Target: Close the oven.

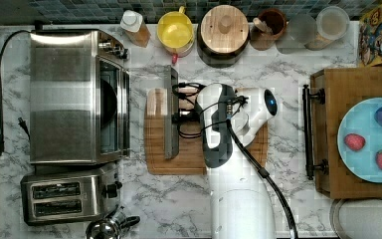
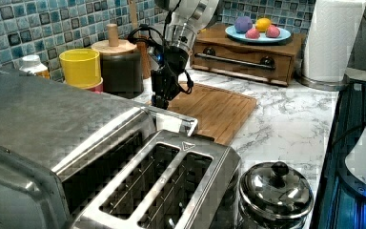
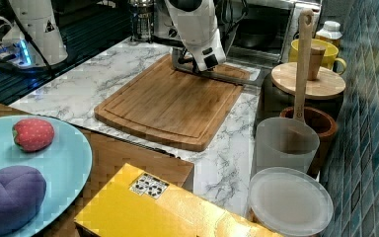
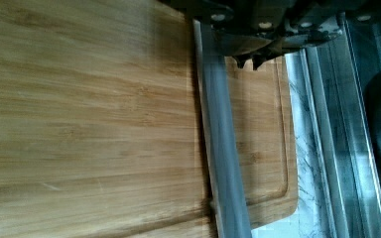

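Stainless-steel oven (image 1: 77,94) at tabletop (image 1: 179,199) edge on top view's left, door down w/ bar handle (image 1: 170,114) over wooden cutting board (image 1: 156,149). Gripper (image 2: 160,101) at handle; finger spread: cannot tell.

Big boxy stainless oven (image 1: 74,97) sits at the top view's left on the marble tabletop (image 1: 179,199), door dropped open with its long bar handle (image 1: 170,113) hanging over the wooden board (image 1: 155,149), black cord trailing.
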`<state>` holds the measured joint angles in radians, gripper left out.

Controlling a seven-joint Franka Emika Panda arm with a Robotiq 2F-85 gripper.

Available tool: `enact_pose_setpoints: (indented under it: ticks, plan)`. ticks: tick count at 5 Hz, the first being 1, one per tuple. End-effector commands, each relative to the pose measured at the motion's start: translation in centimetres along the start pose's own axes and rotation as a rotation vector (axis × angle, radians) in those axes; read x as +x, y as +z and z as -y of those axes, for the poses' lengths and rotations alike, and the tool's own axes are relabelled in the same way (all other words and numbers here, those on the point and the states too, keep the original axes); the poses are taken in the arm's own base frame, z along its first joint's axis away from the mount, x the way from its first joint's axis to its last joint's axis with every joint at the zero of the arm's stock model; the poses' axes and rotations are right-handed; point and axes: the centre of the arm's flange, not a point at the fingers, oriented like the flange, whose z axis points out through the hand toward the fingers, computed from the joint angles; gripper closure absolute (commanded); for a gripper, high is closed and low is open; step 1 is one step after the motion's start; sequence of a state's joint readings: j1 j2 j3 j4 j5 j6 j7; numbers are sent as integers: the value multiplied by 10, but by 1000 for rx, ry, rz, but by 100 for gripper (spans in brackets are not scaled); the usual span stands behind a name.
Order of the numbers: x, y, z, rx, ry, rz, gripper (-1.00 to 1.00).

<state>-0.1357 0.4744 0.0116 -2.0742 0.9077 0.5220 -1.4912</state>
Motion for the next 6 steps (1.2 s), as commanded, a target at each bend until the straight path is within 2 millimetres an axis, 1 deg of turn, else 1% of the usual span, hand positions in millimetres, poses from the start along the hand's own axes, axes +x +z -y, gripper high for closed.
enact_pose_setpoints:
  ticks: [1,2,3,4,5,6]
  plan:
    - [2,18,201,34,-263,112,100]
    - [-4,19,238,-2,-277,122,100]
    - [-11,26,270,-68,-315,130,100]
    - [-14,42,300,-185,-301,140,100]
    - [-14,47,320,-290,-267,117,100]
    - [-25,35,331,-358,-248,42,100]
